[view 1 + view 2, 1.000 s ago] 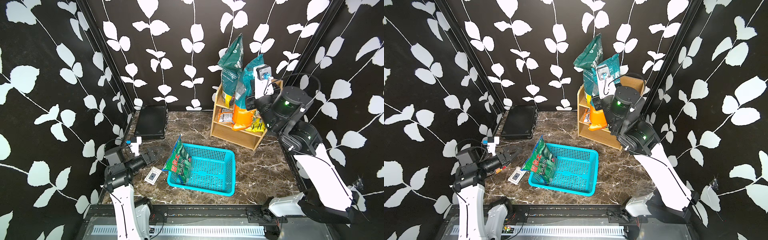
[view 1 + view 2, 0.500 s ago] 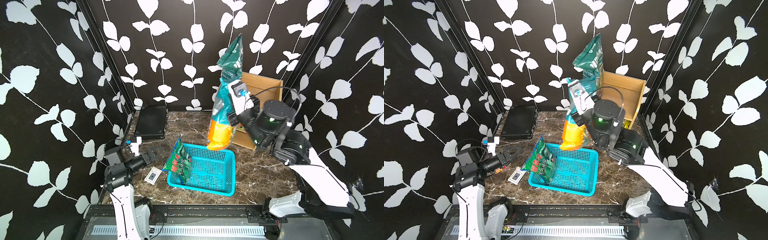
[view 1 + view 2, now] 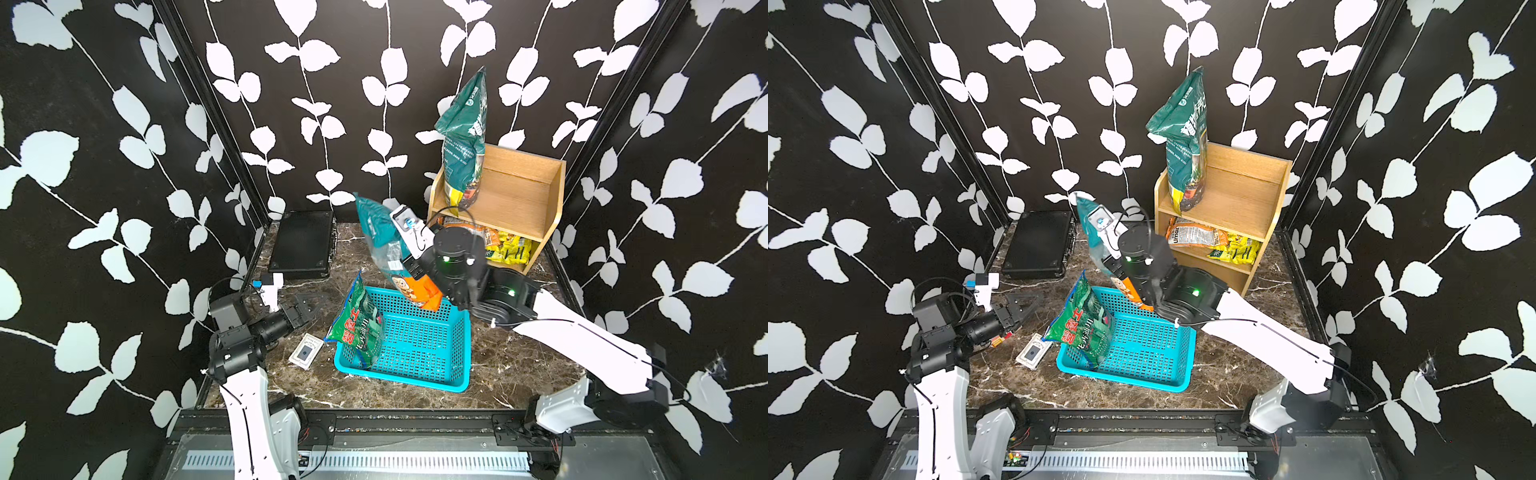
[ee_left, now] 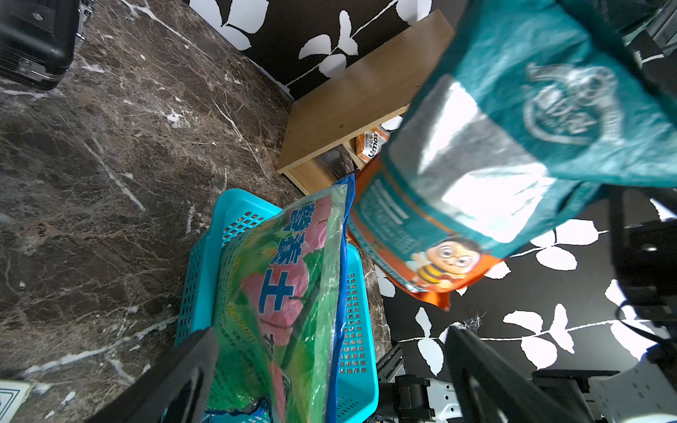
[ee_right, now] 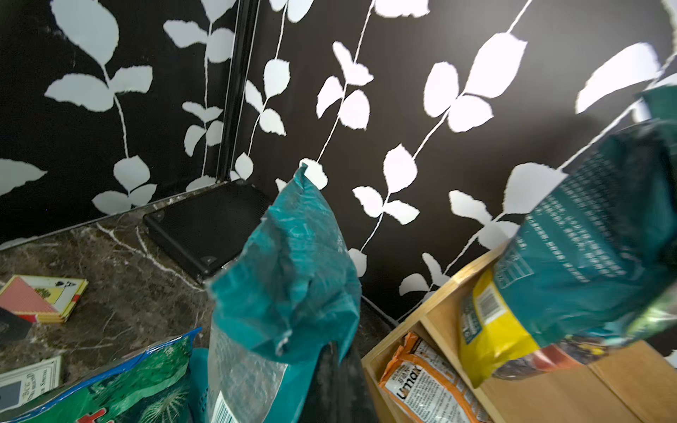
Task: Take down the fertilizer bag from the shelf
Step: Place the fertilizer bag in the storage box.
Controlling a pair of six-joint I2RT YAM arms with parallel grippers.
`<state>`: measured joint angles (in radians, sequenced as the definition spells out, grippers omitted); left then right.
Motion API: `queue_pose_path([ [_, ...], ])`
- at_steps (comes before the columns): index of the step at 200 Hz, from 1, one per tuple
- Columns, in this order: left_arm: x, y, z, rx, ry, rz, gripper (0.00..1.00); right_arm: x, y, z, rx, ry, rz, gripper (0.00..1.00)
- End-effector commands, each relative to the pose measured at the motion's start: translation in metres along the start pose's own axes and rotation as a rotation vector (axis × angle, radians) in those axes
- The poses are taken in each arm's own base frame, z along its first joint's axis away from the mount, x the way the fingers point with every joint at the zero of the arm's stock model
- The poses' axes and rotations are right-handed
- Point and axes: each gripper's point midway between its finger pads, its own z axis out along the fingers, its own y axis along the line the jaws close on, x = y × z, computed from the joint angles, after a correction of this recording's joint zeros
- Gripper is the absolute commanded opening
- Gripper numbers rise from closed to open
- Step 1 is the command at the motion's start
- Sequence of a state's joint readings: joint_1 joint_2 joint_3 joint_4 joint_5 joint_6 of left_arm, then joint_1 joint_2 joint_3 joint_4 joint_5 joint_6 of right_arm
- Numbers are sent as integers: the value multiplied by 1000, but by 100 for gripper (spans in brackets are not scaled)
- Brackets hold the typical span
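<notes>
Above the far rim of the blue perforated plastic basket [image 3: 399, 375] hangs the teal-and-orange fertilizer bag [image 3: 384, 237], clamped in the right tool [image 3: 409, 264], clear of the light-brown wooden shelf [image 3: 519, 195]; only setting it down seems left. One green plastic bag [image 3: 359, 324] leans inside the basket. A dark-green pouch [image 3: 463, 141] stands on the shelf's top tier. The left tool [image 3: 306, 308] gapes empty.

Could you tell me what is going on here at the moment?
The right gripper holds a teal-and-orange bag over the far edge of the blue basket, off the wooden shelf. A dark green bag stands on the shelf's top tier. The left gripper hangs open beside the basket, holding nothing.
</notes>
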<state>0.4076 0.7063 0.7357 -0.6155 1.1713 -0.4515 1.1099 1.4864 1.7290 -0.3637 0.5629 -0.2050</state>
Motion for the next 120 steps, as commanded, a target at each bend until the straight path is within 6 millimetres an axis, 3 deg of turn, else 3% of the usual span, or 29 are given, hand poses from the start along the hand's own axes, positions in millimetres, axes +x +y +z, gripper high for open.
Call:
queue_pose_path([
  [1, 2, -1, 0, 19, 5, 14, 99, -67, -31, -24, 55, -274, 222, 0],
  [63, 1, -1, 0, 19, 6, 14, 99, -54, -14, -10, 23, -253, 240, 0],
  [120, 1, 0, 0, 15, 4, 13, 99, -26, 9, 4, -16, -220, 268, 0],
])
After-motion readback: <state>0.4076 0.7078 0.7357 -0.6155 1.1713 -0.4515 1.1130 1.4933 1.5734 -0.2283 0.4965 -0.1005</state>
